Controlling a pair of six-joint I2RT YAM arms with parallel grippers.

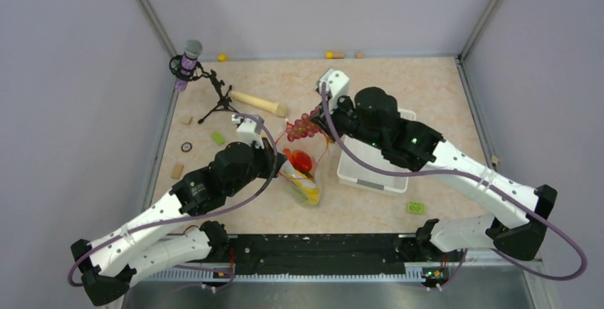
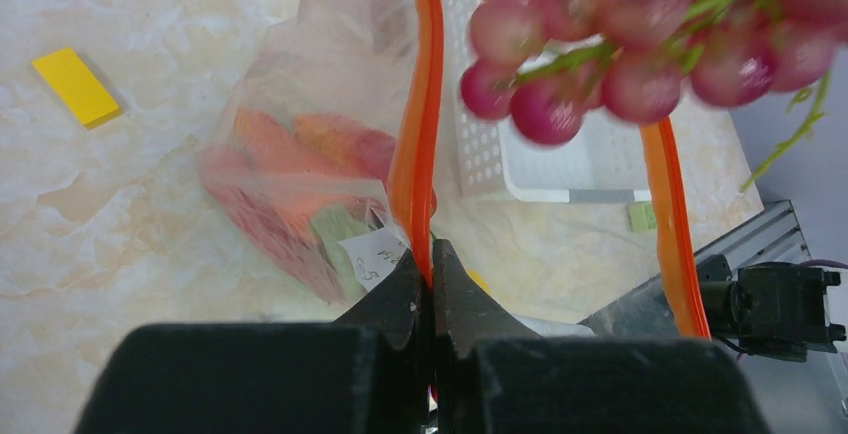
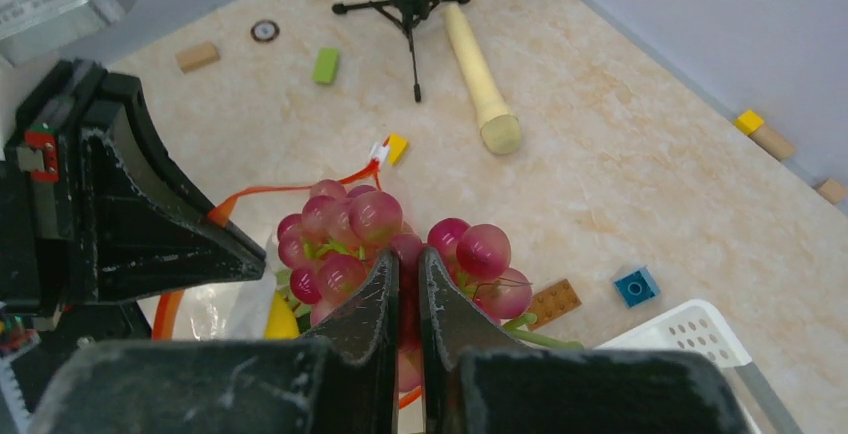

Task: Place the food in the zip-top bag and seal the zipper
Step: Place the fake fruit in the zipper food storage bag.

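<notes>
Near the middle of the desk (image 1: pixel 427 88), the left tool (image 2: pixel 432 254) is pinching the zipper (image 2: pixel 420 124) of the floppy zip-top bag (image 2: pixel 290 164). The right tool (image 3: pixel 404 266) is clamping a light, probably slippery grape bunch (image 3: pixel 345 224) above its mouth, best gripped by the stem.

No legible text: a white label (image 2: pixel 372 254) at the zip-top bag (image 2: pixel 290 144) bears dark marks, too blurred to read.
</notes>
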